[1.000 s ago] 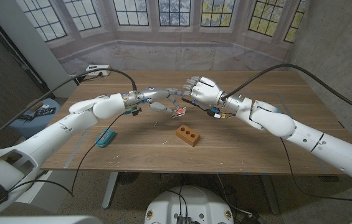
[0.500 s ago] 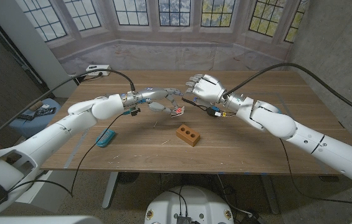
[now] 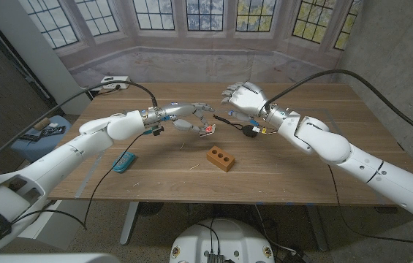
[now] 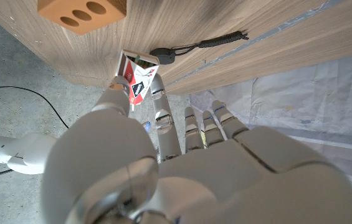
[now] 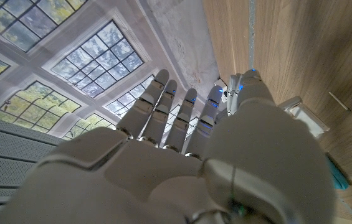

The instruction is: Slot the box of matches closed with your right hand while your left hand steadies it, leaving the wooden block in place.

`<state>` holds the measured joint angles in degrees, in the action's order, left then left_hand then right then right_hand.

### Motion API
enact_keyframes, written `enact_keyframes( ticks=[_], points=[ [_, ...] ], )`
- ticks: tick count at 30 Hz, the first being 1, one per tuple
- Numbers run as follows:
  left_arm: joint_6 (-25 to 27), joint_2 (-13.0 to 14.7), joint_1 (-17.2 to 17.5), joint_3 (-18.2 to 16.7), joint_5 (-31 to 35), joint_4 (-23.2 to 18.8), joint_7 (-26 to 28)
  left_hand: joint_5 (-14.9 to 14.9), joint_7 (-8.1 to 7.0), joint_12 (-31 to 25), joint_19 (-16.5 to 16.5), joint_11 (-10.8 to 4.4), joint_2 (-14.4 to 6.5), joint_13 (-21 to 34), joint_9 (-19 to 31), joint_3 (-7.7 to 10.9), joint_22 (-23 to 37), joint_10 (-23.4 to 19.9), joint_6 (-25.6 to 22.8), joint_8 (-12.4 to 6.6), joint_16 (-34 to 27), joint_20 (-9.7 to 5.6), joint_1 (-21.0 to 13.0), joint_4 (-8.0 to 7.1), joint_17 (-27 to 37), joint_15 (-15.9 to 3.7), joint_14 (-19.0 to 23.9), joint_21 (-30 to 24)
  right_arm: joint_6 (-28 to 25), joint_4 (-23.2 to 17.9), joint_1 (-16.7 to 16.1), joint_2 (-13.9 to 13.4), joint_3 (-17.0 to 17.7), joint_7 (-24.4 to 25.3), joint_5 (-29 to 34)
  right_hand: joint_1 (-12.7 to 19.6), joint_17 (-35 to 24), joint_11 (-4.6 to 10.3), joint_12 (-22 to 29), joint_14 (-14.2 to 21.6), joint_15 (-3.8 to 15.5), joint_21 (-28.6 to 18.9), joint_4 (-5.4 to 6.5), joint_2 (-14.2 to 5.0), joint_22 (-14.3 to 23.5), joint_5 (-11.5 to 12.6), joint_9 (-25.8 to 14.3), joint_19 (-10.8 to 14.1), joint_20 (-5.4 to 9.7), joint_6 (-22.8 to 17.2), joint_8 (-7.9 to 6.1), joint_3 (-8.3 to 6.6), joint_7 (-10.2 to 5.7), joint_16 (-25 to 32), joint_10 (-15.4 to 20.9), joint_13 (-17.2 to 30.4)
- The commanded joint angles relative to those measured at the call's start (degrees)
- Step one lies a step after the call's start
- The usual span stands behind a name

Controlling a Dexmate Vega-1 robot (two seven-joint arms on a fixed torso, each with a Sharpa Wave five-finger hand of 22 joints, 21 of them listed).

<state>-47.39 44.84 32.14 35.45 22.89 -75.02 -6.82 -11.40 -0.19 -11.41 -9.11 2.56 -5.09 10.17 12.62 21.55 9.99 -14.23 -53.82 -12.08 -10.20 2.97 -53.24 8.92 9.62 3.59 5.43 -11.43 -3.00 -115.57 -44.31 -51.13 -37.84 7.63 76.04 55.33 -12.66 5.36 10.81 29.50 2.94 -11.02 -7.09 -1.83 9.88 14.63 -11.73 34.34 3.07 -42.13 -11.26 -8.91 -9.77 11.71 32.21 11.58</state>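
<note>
Red-and-white, the matchbox (image 3: pixel 209 130) is pinched in the left hand (image 3: pixel 188 117) above the bench (image 3: pixel 301 175), the right hand (image 3: pixel 241 98) hangs apart with fingers spread and empty, the block (image 3: pixel 221 158) lies untouched, and I cannot tell whether the box is closed.

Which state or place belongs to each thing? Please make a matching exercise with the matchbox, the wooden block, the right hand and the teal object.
Things:
1. matchbox
2. wooden block
3. right hand
4. teal object

States or places:
A. lies on the table near the left arm, touched by nothing
B. fingers apart, holds nothing, apart from the box
C. pinched in the fingertips of the left hand
D. lies on the table in front of both hands, with holes in its top face

Pairs: 1-C, 2-D, 3-B, 4-A
</note>
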Motion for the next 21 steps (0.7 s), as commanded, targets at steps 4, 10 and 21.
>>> enact_keyframes(
  ticks=[4,10,21],
  points=[
    [-0.3,-0.2,-0.3,0.2,0.3,0.6,0.3,0.2,-0.21,0.2,-0.1,0.36,-0.7,0.2,0.1,0.29,0.2,-0.2,-0.3,-0.29,0.0,0.22,-0.5,0.20,0.0,0.28,0.2,0.0,-1.9,-4.1,-2.9,0.7,3.8,-5.3,-8.1,-0.6,-0.3,0.20,0.3,-0.2,7.39,-0.3,0.28,-0.11,0.2,0.4,-0.1,0.2,2.33,-0.1,-0.55,0.29,0.53,0.6,0.0,0.2],
    [-0.7,-0.8,-1.1,0.6,0.4,1.5,0.4,0.2,-0.24,0.2,-0.1,0.40,-0.7,0.2,0.1,0.29,0.2,-0.2,-0.3,-0.30,0.0,0.24,-0.4,0.19,0.0,0.26,0.2,0.0,-3.4,-6.0,-3.6,1.8,4.5,-9.7,-10.4,-1.5,-0.5,-0.16,0.2,-0.7,6.91,-0.2,0.80,-0.56,0.2,0.4,-0.1,-0.2,2.23,0.3,-0.47,0.54,1.21,0.7,-0.2,0.2],
    [-0.7,-1.1,-1.6,0.8,0.6,2.0,0.8,0.2,-0.19,0.2,0.0,0.36,-0.7,0.2,0.1,0.30,0.2,-0.3,-0.3,-0.29,0.1,0.29,-0.4,0.19,0.0,0.30,0.2,0.0,-5.2,-7.4,-4.5,3.9,5.1,-13.9,-15.6,-2.3,-0.7,-1.01,0.1,-1.7,5.96,-0.1,1.09,-1.08,0.2,0.3,-0.1,-0.8,1.80,1.3,-0.19,0.83,1.92,0.6,-1.0,0.2]
  ],
)
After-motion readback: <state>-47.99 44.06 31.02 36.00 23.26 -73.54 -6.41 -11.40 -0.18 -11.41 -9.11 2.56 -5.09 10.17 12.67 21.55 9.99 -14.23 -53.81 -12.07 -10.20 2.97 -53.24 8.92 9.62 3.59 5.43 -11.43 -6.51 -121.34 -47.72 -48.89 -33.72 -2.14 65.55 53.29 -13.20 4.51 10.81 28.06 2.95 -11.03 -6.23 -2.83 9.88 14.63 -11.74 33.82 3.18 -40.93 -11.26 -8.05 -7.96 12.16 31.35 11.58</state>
